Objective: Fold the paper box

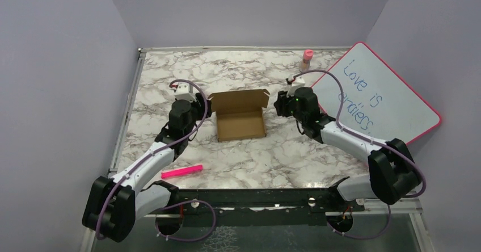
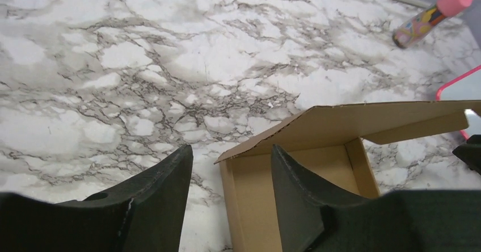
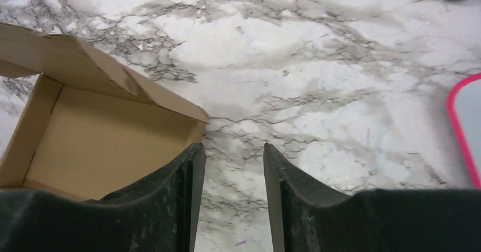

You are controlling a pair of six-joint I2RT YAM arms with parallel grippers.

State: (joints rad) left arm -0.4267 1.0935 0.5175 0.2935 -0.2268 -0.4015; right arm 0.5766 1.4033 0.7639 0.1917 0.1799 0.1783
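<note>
Marble table (image 1: pixel 187 70) — paper box (image 1: pixel 241 118) lid up; left gripper (image 2: pixel 231 150) part-open beside box, right gripper (image 3: pixel 232 145) part-open, empty

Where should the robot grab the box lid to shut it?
Probably the raised lid, by its two end corners: left pincer from the left, right pincer from the right. It's a thin flap standing at the back of the paper box, ends jutting free.
</note>
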